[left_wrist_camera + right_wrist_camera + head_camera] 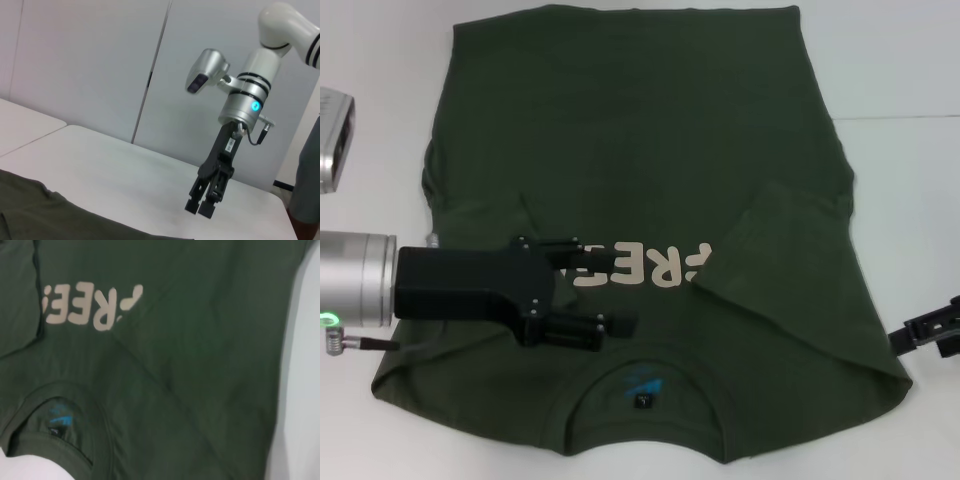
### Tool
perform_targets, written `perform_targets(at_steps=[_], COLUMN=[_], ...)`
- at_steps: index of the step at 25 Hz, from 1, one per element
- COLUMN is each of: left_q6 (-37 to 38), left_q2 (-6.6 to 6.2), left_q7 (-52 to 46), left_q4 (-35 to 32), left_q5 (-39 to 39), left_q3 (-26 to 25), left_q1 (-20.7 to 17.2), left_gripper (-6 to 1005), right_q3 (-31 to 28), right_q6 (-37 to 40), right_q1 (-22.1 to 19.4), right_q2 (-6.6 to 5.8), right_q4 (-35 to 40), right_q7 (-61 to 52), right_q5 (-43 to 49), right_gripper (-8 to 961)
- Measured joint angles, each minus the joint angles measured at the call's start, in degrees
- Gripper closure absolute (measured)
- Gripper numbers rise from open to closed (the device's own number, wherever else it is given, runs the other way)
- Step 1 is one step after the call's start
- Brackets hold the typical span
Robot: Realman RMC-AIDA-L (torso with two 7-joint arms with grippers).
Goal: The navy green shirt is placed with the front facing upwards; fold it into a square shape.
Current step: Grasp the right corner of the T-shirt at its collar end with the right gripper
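Olive-green cotton short-sleeved shirt (650, 160) spread flat across white desk (380, 60), front up, collar (645, 395) nearest the robot, hem at the far edge. Left sleeve folded in over the body; right sleeve (770, 250) likewise turned inward, its edge covering the first letter of the cream lettering (640, 268). At left, silver forearm and black left gripper (620, 285) reaching sideways over the shirt's left chest, fingers (595, 328) spread apart with nothing between them, tips by the lettering's left end. Small blue label (642, 385) inside the ribbed collar, also clear from the right wrist (60, 415). At far right, black right gripper (930, 330) just off the shirt's right edge above bare desk; from the left wrist, same gripper (201, 207) hanging tips down, fingers (192, 197) spread apart, gripping nothing.
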State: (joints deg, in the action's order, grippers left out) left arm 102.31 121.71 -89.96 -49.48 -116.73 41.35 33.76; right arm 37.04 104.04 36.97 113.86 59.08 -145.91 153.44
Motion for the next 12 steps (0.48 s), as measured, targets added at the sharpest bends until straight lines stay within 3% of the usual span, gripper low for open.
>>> perform_targets(at_steps=[4,12], left_q6=[-0.2,-0.7], left_q2=[0.09,0.18], left_q7=[0.7,0.8], left_q4=[0.8,0.9], left_q5=[0.0,0.0], left_q3=[0.1,-0.3], left_q1=[-0.1,-0.7], left_gripper=[110,111], right_q3=[2.0,7.7], right_q6=[-2.3,-5.0], right_q1=[1.6,4.0], right_q2=[-0.29,0.41], right_q4=[-3.0,-4.7], right_q7=[-0.9,-2.8], right_q5=[1.3,4.7], right_gripper=[54,73])
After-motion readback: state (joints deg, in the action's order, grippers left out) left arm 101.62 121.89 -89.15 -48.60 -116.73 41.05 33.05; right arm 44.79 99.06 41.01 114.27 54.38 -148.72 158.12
